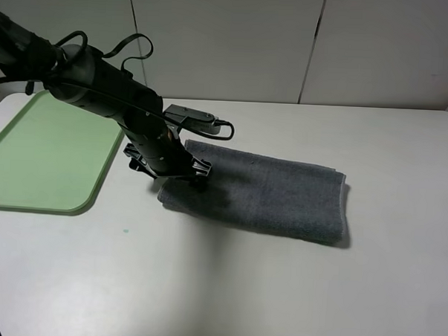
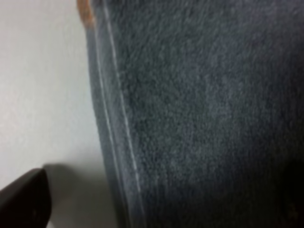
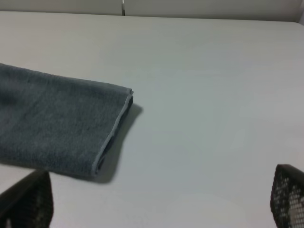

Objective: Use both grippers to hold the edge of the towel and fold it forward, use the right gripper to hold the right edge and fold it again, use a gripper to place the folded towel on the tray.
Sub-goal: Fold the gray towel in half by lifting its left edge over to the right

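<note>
The dark grey towel point(image 1: 271, 192) lies folded in a long strip on the white table. My left gripper point(image 1: 176, 178) hangs low over its left end, by the tray, jaws open. In the left wrist view the towel point(image 2: 204, 118) fills the frame, with pale hem stitching, an orange patch point(image 2: 84, 10) at one corner, and one black finger point(image 2: 23, 202) over bare table beside the hem. The right gripper point(image 3: 159, 204) is open and empty, off the towel point(image 3: 52, 126) beyond its right end. The right arm is out of the exterior view. The pale green tray point(image 1: 46, 153) sits at the left.
The white table point(image 1: 278, 289) stretches in front of and to the right of the towel. A white wall point(image 1: 229, 42) closes the back. The left arm's black cable point(image 1: 125, 45) loops above the tray.
</note>
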Controlling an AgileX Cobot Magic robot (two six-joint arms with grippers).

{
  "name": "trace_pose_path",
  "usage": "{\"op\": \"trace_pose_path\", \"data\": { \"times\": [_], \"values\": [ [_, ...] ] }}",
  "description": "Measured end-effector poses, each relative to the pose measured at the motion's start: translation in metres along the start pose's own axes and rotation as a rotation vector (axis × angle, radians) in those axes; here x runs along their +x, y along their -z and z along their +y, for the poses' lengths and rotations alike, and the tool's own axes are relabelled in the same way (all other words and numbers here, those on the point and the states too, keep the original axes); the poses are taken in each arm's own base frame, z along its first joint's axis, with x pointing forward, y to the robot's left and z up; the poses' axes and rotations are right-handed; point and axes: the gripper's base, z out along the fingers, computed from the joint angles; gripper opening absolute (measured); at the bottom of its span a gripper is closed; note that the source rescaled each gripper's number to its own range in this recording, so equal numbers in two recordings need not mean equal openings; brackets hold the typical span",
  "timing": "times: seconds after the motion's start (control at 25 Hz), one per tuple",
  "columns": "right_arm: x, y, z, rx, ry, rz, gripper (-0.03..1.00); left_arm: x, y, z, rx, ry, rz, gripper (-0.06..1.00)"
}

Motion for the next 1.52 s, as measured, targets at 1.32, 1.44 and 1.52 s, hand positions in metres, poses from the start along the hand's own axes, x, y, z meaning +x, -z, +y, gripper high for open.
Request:
{"op": "trace_pose_path", "data": {
  "times": [1.32,1.44,1.52],
  "values": [
    [0.000,0.000,0.000,0.000,0.000,0.000,1.00,-0.003,0.000,-0.001,0.011,-0.014,-0.029,0.08],
    [0.000,0.000,0.000,0.000,0.000,0.000,1.00,-0.005,0.014,0.010,-0.015,0.000,0.009,0.08],
    [0.000,0.000,0.000,0.000,0.000,0.000,1.00,-0.009,0.024,0.016,-0.031,0.000,0.010,0.08]
  ]
}}
